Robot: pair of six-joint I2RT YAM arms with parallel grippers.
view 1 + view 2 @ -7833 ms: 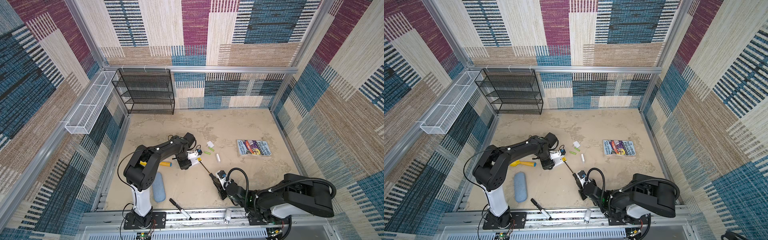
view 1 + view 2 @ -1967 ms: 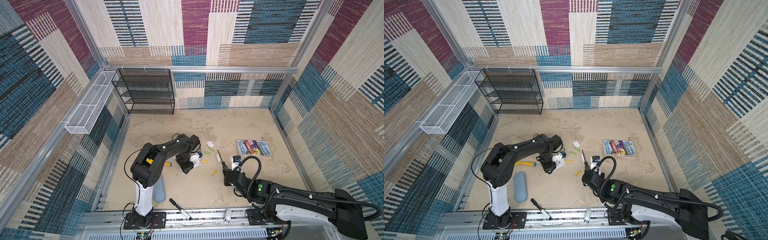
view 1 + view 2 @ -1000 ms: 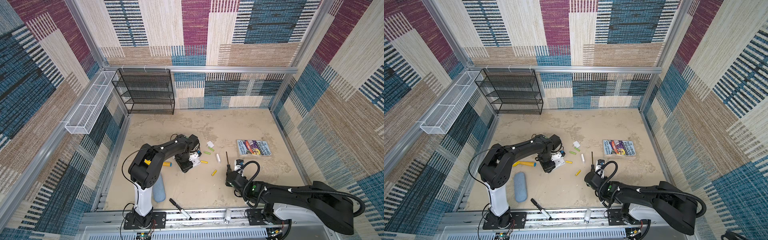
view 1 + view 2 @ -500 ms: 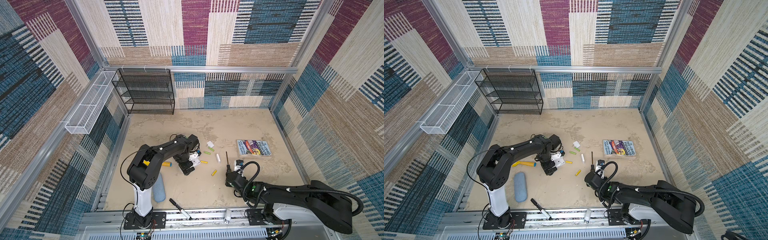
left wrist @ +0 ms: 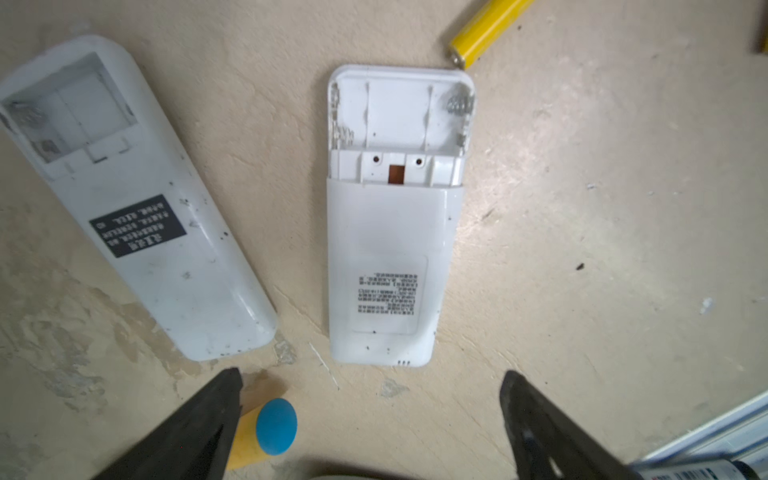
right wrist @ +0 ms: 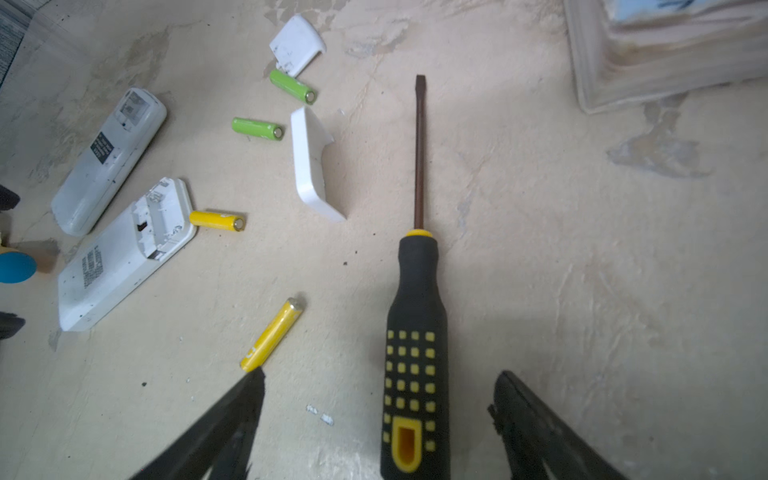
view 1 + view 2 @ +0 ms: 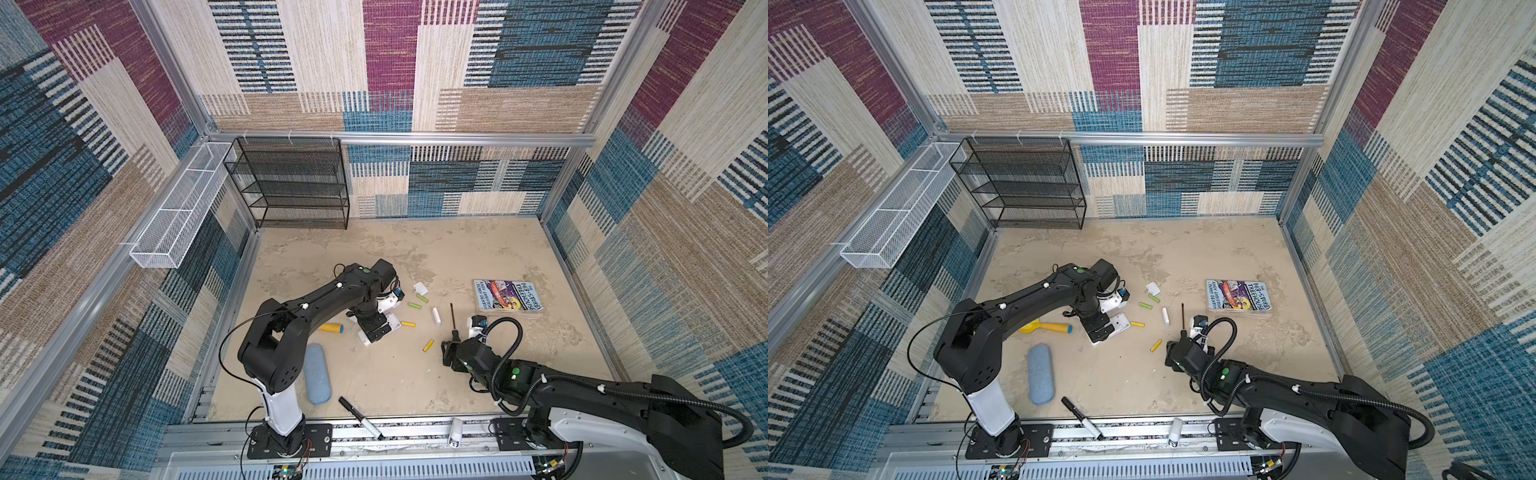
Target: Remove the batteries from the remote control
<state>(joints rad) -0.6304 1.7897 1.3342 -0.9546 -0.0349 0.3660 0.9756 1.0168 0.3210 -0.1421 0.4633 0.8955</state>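
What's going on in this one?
Both white remotes lie face down, battery bays open and empty. The four batteries, two green and two yellow, lie loose on the table near two detached covers. The left gripper hovers open above the remotes. The right gripper is open around the screwdriver, which lies on the table.

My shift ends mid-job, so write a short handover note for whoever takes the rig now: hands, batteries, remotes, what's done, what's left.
Left hand: open, empty, over the flat white plastic remote.
Right hand: open; the black-and-yellow flat-blade screwdriver lies on the tabletop between its fingers, not gripped.
Batteries: two lime green cylindrical batteries and two yellow cylindrical batteries lie loose on the tabletop.
Remotes: the flat one and the rounded white plastic remote lie back up, compartments open and empty; two white plastic covers lie apart.
Done: all four batteries out.
Left: nothing visible to unload.
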